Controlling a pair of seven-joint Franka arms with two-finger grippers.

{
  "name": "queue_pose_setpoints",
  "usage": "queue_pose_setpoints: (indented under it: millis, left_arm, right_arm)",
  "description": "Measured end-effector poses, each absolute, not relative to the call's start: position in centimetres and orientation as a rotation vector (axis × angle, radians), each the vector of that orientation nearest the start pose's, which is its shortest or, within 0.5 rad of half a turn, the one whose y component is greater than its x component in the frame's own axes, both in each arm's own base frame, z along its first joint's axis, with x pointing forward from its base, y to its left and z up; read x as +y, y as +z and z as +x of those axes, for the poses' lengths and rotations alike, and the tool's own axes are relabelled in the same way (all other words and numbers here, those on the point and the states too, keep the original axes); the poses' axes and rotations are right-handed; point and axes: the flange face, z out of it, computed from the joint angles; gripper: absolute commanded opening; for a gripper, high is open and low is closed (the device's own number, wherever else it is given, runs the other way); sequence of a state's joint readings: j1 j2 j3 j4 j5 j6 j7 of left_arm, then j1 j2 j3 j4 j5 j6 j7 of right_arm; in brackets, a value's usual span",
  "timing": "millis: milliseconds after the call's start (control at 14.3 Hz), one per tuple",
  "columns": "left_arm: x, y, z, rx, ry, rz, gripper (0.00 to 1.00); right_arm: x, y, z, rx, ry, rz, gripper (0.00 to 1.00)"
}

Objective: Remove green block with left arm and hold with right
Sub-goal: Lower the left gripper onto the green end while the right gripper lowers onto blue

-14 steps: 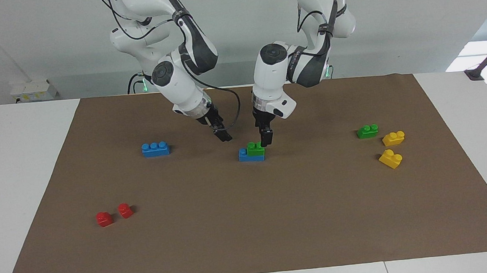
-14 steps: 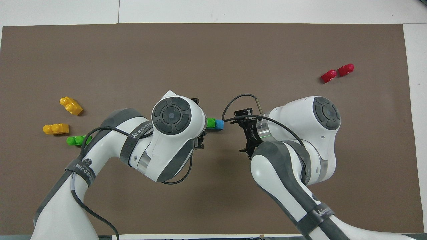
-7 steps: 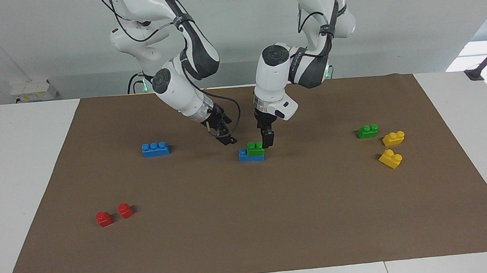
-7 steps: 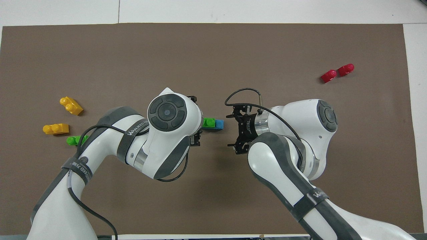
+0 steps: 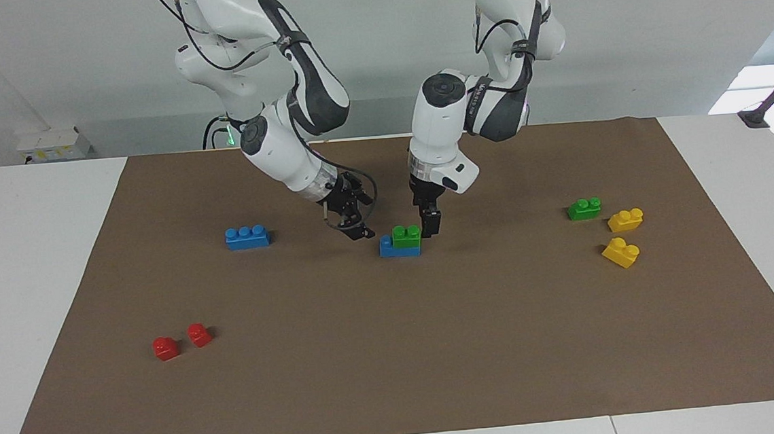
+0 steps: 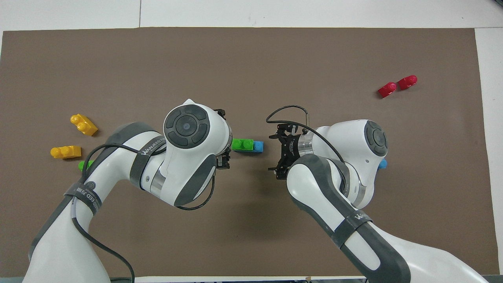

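Both grippers have shifted over the last second: the left gripper point(image 5: 430, 225) edged away from the green block point(image 5: 407, 236) toward the left arm's end, and the right gripper point(image 5: 355, 225) dropped in close beside the stack.

Left gripper hangs just beside the green block with fingers apart, right gripper sits low near the bare end of the blue brick point(image 5: 388, 247), fingers apart too, nothing held. If it were me, I'd pin the blue brick with the right first, then close the left squarely on the green sides and pull straight up so nothing skids. Green block's a bright two-stud brick pressed on top of the blue one, mid-mat point(image 5: 437, 349); its twin, the other green brick point(image 5: 584, 208), lies by the yellow bricks point(image 5: 623, 236).
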State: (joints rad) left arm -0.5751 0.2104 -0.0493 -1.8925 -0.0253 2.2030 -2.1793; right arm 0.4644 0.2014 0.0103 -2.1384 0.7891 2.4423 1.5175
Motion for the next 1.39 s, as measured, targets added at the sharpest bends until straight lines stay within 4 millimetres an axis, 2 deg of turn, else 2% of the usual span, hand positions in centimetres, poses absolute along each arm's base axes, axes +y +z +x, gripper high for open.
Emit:
queue_pose_setpoints:
  millis: [348, 697, 836, 1115, 1394]
  left_arm:
    - [-36.4, 40.1, 49.8, -2.306, 0.029, -2.276, 0.97]
    - [-38.7, 39.2, 47.6, -2.355, 0.04, -2.238, 0.97]
    - [-39.0, 39.0, 47.4, -2.368, 0.041, -2.235, 0.97]
    - [-39.4, 38.5, 46.5, -2.368, 0.044, -2.226, 0.97]
    - [-39.3, 38.0, 46.4, -2.448, 0.041, -2.226, 0.97]
  right_arm:
    - [27.4, 30.1, 50.9, 1.964, 0.51, -1.9, 0.98]
    - [28.1, 28.0, 50.8, 1.972, 0.472, -1.914, 0.98]
    - [28.0, 27.7, 51.0, 1.976, 0.46, -1.894, 0.98]
    - [29.2, 27.5, 50.8, 1.959, 0.473, -1.886, 0.98]
    - [30.2, 27.4, 50.6, 1.941, 0.441, -1.892, 0.97]
